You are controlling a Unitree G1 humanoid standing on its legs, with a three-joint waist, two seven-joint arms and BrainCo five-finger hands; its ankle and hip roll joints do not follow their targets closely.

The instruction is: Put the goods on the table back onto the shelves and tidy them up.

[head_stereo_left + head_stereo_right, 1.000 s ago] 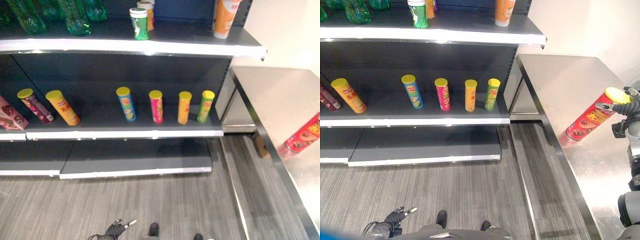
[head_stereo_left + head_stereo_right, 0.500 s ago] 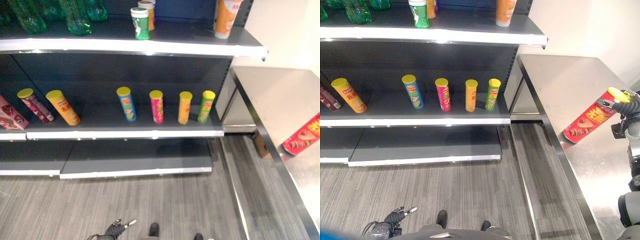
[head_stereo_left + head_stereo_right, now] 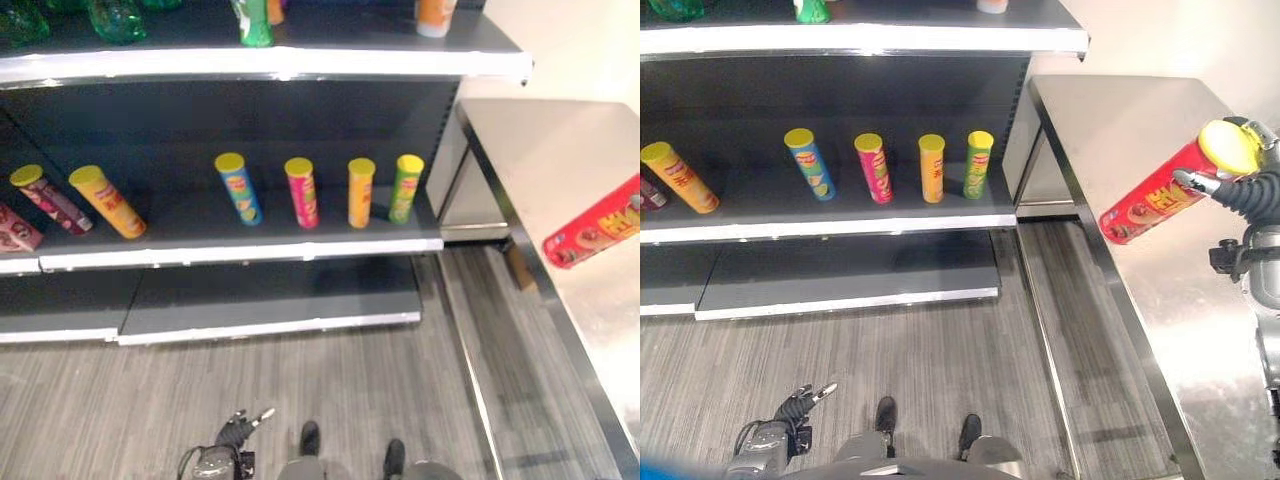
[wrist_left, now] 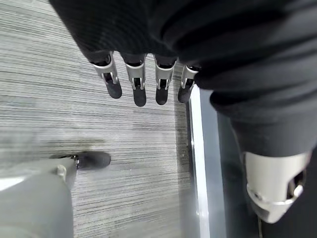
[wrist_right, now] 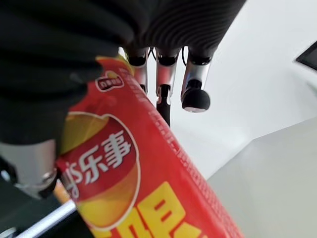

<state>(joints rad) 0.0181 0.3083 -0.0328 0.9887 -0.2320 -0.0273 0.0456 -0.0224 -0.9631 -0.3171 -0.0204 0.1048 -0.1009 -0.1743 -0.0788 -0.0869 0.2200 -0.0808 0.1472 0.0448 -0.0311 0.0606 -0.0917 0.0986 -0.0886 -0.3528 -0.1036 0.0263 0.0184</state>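
Brushed steel table (image 3: 1120,130), glossy printed red can (image 3: 1150,205), matt dark shelves (image 3: 250,215), striated grey floor (image 3: 940,360)

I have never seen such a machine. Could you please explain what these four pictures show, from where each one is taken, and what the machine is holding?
This is a humanoid robot with two arms and two hands. Two pictures come from cameras in its head, looking down at the scene in front of it. The other two come from cameras on its wrists, looking along each hand from very close.

In front is a dark shelf with six tall chip cans on its middle level, among them a blue can and a green can. On the robot's right stands a steel table.

The right hand grips a red can near its yellow lid and holds it tilted in the air above the table. The left hand hangs low over the grey floor, fingers relaxed, holding nothing.
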